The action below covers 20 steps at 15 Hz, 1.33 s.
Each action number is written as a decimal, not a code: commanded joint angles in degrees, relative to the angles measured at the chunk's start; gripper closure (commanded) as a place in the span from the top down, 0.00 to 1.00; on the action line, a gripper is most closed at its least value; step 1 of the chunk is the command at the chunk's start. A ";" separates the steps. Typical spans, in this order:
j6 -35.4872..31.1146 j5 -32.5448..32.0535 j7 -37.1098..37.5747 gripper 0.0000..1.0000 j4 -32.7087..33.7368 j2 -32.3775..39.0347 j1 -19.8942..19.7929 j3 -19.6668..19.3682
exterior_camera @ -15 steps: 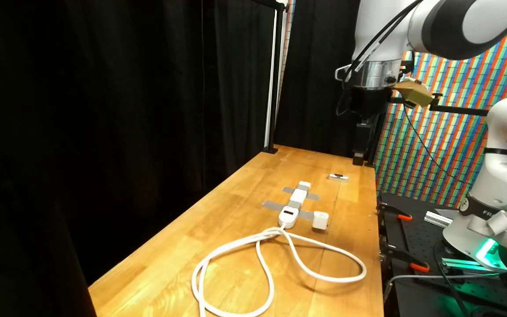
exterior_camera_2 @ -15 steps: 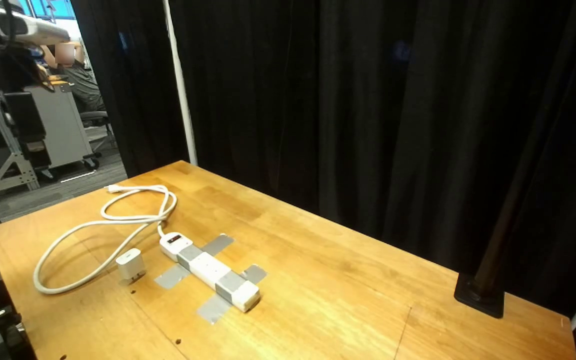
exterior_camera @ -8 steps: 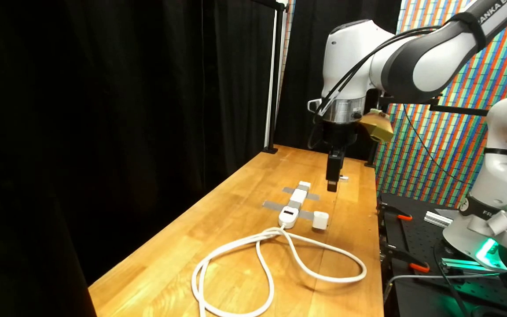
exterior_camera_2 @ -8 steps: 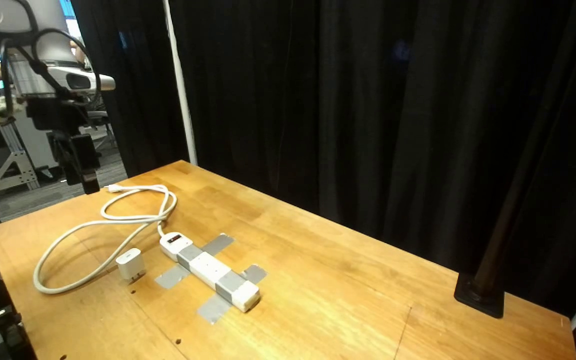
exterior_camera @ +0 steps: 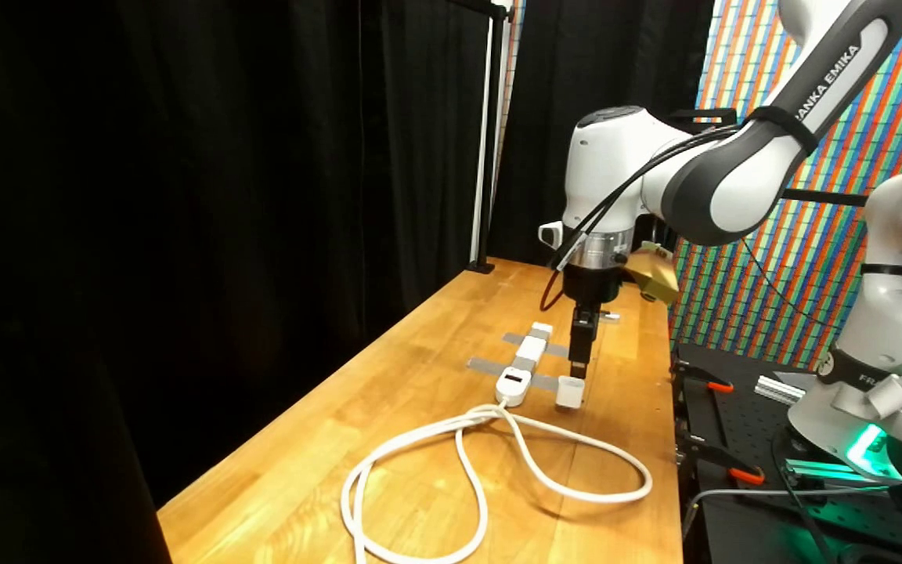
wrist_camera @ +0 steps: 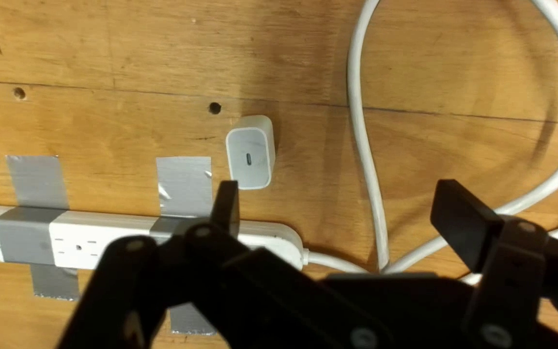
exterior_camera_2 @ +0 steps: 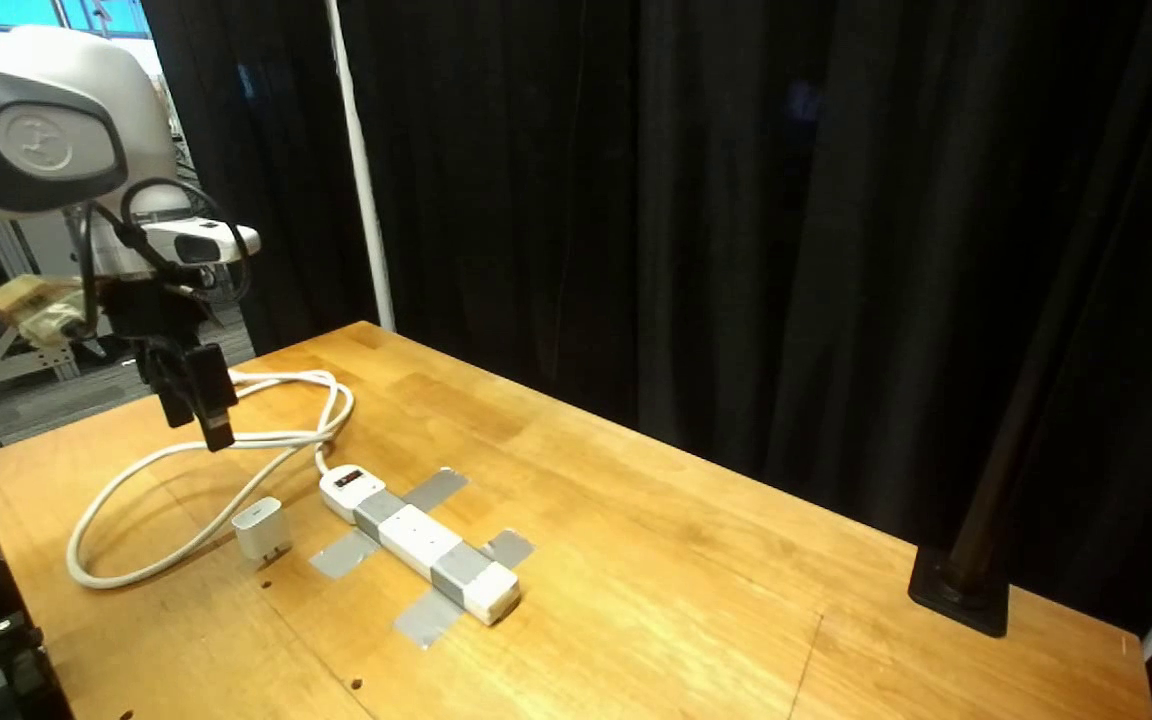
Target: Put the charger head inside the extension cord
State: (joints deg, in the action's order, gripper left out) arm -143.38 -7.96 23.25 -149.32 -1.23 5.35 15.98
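The charger head [exterior_camera: 570, 392] is a small white block standing on the table beside the extension cord's socket block. Its port faces up in the wrist view [wrist_camera: 248, 159], and prongs show low on its side in an exterior view [exterior_camera_2: 261, 530]. The extension cord [exterior_camera: 531, 349] has a long white socket block, taped down with grey tape, also visible in an exterior view [exterior_camera_2: 419, 537] and the wrist view [wrist_camera: 73, 246]. My gripper [wrist_camera: 335, 203] is open and empty above the table. The charger head lies beyond its left fingertip in the wrist view. The fingers hide part of the block.
The cord's white cable [exterior_camera: 482, 501] lies in big loops beside the charger head. A small silver item [exterior_camera: 610, 316] lies farther along the table [exterior_camera_2: 656, 600]. A black pole base [exterior_camera_2: 958, 595] stands at the table edge, before a black curtain [exterior_camera_2: 786, 250].
The arm has come in over the table and lowered, bringing my gripper down toward the charger head. The charger head and the extension cord have not moved.
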 commanded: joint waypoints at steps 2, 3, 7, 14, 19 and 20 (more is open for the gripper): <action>-8.15 -0.17 -0.44 1.00 -3.20 2.19 1.60 -3.22; -9.54 0.06 -0.80 1.00 -3.67 2.82 1.62 -3.75; -12.70 -2.25 0.02 1.00 -3.79 5.40 1.41 -6.43; -14.78 -4.02 -0.35 1.00 -1.86 10.57 1.61 -10.90; -16.51 -2.83 -1.13 1.00 -0.44 14.03 2.00 -12.50; -16.62 -2.89 -1.15 1.00 -0.10 14.53 2.13 -12.85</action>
State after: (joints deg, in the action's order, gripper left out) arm -158.00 -11.17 23.05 -151.18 10.75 5.97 5.10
